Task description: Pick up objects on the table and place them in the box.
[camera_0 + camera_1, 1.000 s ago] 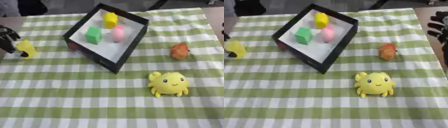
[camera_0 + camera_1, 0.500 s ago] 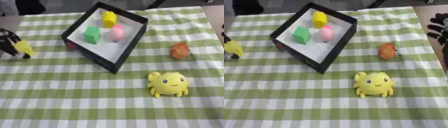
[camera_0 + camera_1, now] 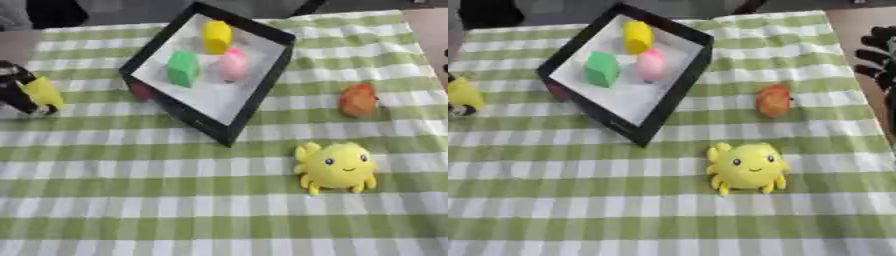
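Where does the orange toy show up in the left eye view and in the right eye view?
Left eye view: the orange toy lies right of centre, near the right edge, on the checked cloth.
Right eye view: right of centre, closer to the middle.
Shared landmark: the yellow plush toy, just below and left of it in both.

The box [image 3: 248, 107] sits at the far middle of the surface [image 3: 175, 200], with two blocks [image 3: 184, 69] and a ball in it. Right of it lies a small toy [image 3: 358, 99]; nearer, a plush toy [image 3: 336, 166]. A banana [image 3: 43, 92] lies at the far left
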Available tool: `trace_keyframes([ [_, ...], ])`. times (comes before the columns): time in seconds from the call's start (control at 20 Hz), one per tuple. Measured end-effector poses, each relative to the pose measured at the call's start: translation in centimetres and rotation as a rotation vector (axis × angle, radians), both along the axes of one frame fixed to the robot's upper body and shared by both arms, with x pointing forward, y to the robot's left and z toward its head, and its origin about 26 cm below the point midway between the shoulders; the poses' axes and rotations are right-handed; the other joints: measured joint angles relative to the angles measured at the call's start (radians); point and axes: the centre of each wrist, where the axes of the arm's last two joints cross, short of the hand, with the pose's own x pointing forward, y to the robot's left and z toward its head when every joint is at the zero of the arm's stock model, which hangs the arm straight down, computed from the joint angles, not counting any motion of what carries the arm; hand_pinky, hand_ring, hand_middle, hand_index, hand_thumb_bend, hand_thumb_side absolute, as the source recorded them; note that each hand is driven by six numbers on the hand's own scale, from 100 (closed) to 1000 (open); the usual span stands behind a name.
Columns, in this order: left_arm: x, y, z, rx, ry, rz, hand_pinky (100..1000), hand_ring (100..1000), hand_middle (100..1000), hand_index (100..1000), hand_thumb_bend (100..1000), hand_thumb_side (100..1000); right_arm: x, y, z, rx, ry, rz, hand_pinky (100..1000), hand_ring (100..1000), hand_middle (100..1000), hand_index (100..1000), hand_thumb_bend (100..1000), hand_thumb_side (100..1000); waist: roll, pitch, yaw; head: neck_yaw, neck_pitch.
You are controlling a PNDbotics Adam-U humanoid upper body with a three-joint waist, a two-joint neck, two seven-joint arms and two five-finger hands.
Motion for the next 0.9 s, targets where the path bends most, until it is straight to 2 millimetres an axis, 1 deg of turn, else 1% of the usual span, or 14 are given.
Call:
trace_keyframes([
  [0.05,0.0,-0.1,0.0,-0.003,0.001,-0.003,815,775,717,753,245,241,0.0,0.0,0.0,0.0,0.0,0.0,837,847,816,874,100,884,0.0,0.0,0.001,0.0,0.0],
  [0.1,0.1,-0.2,0.1,-0.006,0.0,-0.005,814,774,714,748,199,218,0.0,0.0,0.0,0.0,0.0,0.0,837,847,816,874,100,880,0.0,0.0,0.002,0.0,0.0],
  [0.2,0.2,-0.3,0.4,-0.012,-0.003,-0.009,808,768,705,737,157,196,0.0,0.0,-0.1,0.0,0.003,-0.001,837,846,815,874,100,880,0.0,0.0,0.003,-0.001,0.0],
  [0.25,0.2,-0.4,0.5,-0.013,-0.006,-0.011,808,767,704,735,151,193,0.0,0.0,-0.1,0.0,0.003,-0.002,837,846,815,874,100,880,0.0,0.0,0.003,-0.002,0.001],
  [0.3,0.3,-0.5,0.8,-0.015,-0.012,-0.015,804,762,695,721,114,178,0.0,0.0,-0.1,0.0,0.003,-0.002,837,847,815,873,100,880,0.0,0.0,0.005,-0.002,0.001],
  [0.55,0.5,-1.5,2.4,-0.02,-0.058,-0.043,803,756,686,711,100,148,-0.1,-0.1,-0.2,0.0,0.005,-0.003,836,846,814,873,100,874,0.0,-0.001,0.008,-0.014,0.002],
  [0.7,0.6,-2.8,4.3,-0.017,-0.114,-0.088,805,754,681,708,100,139,-0.1,-0.1,-0.3,0.0,0.008,-0.004,836,846,814,873,100,869,0.0,-0.001,0.009,-0.028,0.006],
  [0.9,0.6,-5.9,8.3,0.009,-0.208,-0.195,805,752,681,706,100,139,-0.1,-0.1,-0.3,0.0,0.009,-0.003,836,846,815,873,100,866,0.0,-0.006,0.009,-0.043,0.01],
])
